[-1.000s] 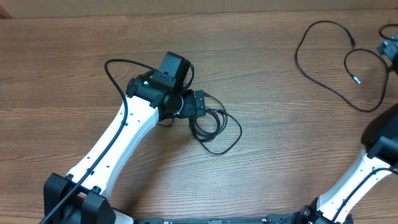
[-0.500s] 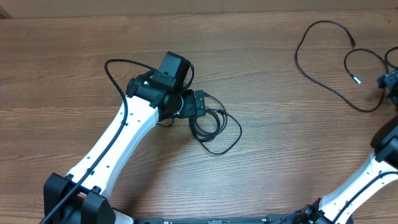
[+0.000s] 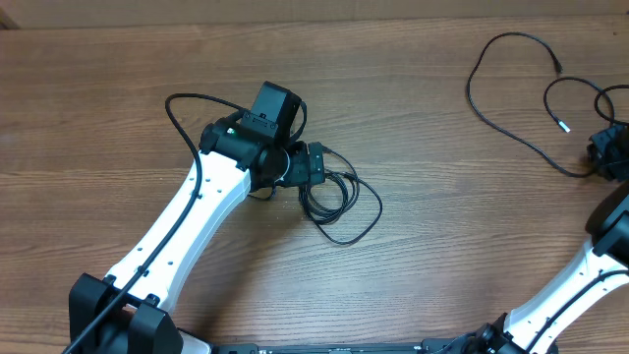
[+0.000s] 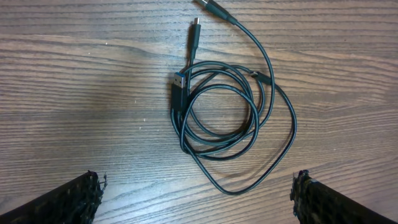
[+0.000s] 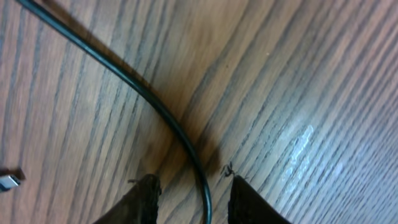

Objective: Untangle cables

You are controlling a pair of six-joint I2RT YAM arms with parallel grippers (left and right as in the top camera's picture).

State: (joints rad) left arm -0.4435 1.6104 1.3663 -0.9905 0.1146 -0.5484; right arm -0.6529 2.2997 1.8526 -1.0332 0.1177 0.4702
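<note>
Brown wood-grain table [image 3: 442, 226]: one thin black cable [image 5: 149, 94] lies separate; coiled black cable bundle [image 4: 217, 118] is tangled. Left gripper [image 4: 196, 199] hangs released; right gripper [image 5: 194, 194] straddles the separate cable, unclamped.

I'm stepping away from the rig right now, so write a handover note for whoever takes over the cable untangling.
Left gripper: open, above the coiled cable bundle in the middle of the table, touching nothing.
Right gripper: open, fingers either side of the loose cable at the right edge, not clamped.
Done: one cable lies apart from the bundle.
Left: pull the bundle's cords apart.
</note>
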